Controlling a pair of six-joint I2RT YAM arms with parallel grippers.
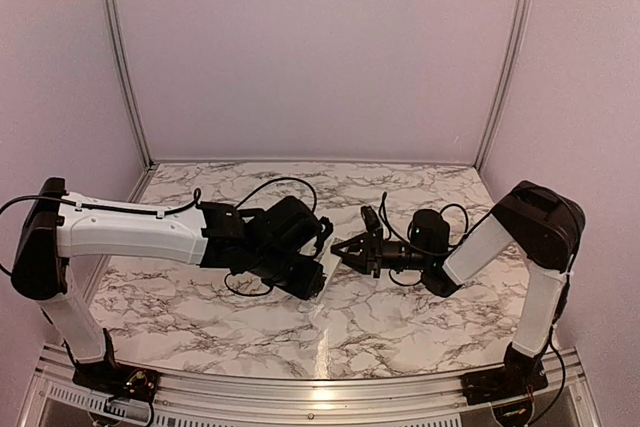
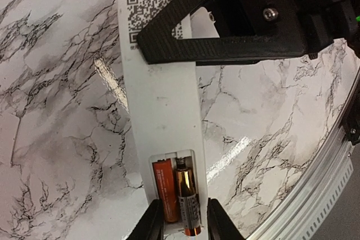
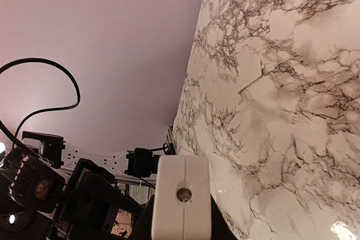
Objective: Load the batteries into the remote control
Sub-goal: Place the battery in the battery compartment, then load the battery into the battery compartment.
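White plastic is showing from above where the left arm (image 1: 130,232) and right arm (image 1: 480,247) are meeting mid-counter (image 1: 200,297), with the remote (image 1: 320,279) between them. From the left wrist, the left fingers (image 2: 153,223) are standing slightly parted beside the slot end, gripping nothing. One battery (image 2: 165,189) is lying seated and the second battery (image 2: 187,203) seems to be riding high, so a brush from those fingers could be flicking it out. From the right wrist, the right fingers (image 3: 216,230) are clamping only the remote's far end, so pressing that battery is risking levering the remote round.
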